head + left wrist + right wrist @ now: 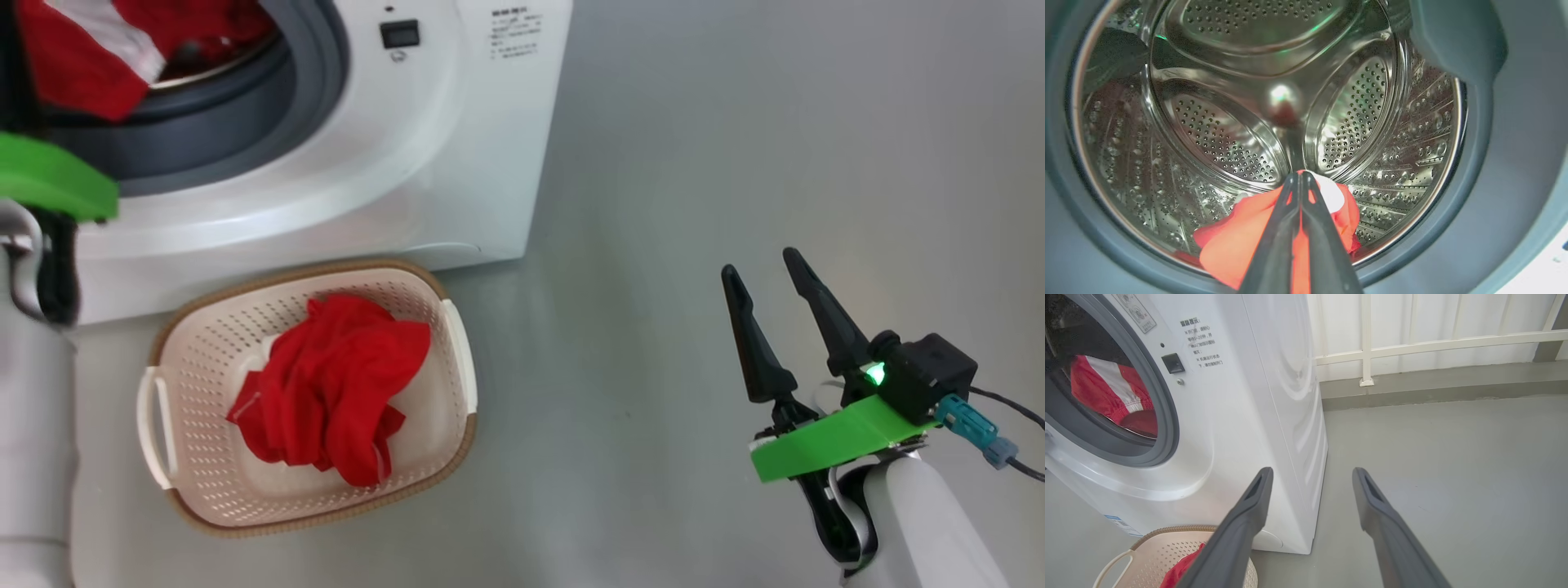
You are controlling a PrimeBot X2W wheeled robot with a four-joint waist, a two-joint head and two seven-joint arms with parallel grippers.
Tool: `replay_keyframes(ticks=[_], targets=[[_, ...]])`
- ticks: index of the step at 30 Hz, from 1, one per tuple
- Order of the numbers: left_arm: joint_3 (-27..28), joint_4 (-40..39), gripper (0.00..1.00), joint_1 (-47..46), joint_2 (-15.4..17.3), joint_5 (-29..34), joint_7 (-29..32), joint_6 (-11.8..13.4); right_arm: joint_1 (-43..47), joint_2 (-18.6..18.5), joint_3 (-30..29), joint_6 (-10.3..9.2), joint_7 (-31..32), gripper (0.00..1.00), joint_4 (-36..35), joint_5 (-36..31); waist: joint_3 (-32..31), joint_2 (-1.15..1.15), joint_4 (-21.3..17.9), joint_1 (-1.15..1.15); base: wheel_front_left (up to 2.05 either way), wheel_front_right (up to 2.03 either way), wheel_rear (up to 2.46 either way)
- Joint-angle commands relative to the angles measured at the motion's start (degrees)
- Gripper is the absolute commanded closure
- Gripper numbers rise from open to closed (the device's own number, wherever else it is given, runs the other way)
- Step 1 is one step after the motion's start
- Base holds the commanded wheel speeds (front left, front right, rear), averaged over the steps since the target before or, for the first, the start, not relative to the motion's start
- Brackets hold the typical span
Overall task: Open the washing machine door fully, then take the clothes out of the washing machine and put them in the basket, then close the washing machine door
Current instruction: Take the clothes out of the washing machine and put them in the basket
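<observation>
The washing machine [457, 163] stands with its mouth open; its door is out of view. In the left wrist view my left gripper [1300, 176] is inside the steel drum [1229, 143], shut on a red and white garment [1237, 241] of the clothes. That garment [82, 49] hangs at the grey gasket and shows again from the right wrist as red cloth [1106, 388]. The basket [204, 343] sits on the floor before the machine with another red garment [335, 384] in it. My right gripper [767, 269] hovers open and empty over the floor to the right.
Grey floor [735, 122] spreads to the right of the machine. A white railing [1412, 347] and a low kerb run along the back wall. The basket's rim [1151, 555] lies well to the left of my right gripper [1311, 473], across bare floor.
</observation>
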Motion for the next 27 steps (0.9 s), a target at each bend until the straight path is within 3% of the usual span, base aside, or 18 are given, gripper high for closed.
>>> replay_keyframes(ticks=[1, 10, 27], targets=[[1.8, -4.66, 1.0, 2.38, 2.28, -0.87, -0.51, -0.14, 1.46, -0.21, 0.87, 0.09, -0.27, 0.0, -1.19, -0.68, -2.29, 0.0, 1.75, 0.0, 0.0, 0.0, 0.0], [4.21, -22.84, 1.0, 14.24, 1.59, -3.43, -0.52, -0.16, 3.73, -1.25, -0.13, 0.09, -0.27, 0.0, -1.3, -0.51, -5.14, 0.0, 3.66, 0.0, 0.0, 0.0, 0.0], [7.5, -56.73, 1.0, 34.63, -1.65, -2.13, -0.01, 0.87, 6.46, -2.22, -1.31, 0.09, -0.27, 0.0, -1.8, -0.43, -7.49, 0.0, 6.01, 0.0, 0.0, 0.0, 0.0]])
